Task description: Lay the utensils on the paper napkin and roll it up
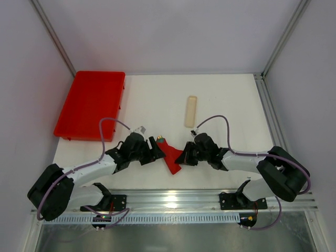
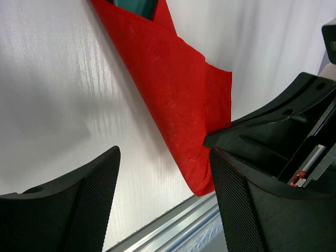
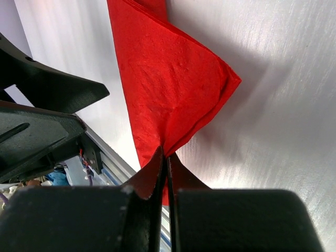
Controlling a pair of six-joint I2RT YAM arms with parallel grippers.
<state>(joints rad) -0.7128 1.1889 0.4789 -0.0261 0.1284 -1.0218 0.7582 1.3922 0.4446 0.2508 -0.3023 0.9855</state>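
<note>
**Right gripper pinching napkin edge; roll part made**

Right gripper: fingers closed flat together on the lower edge of the paper napkin, with red paper caught between the tips.

Left gripper: jaws wide apart and holding nothing. Its right finger sits just beside the napkin's edge. I cannot tell whether it touches.

The napkin lies on the table near the front edge, between the two wrists, folded over into a narrow slanted wedge. The utensils show only as a teal end poking out of the upper fold, so I cannot count them. The red tray and beige strip are well apart and not involved.

Judgement: loading looks done and rolling is in hand, but the bundle is loose and flat. The next move calls for the left fingers to take the free flap and turn it over the cutlery while the right holds tension. Thin paper may tear or slip.
</note>
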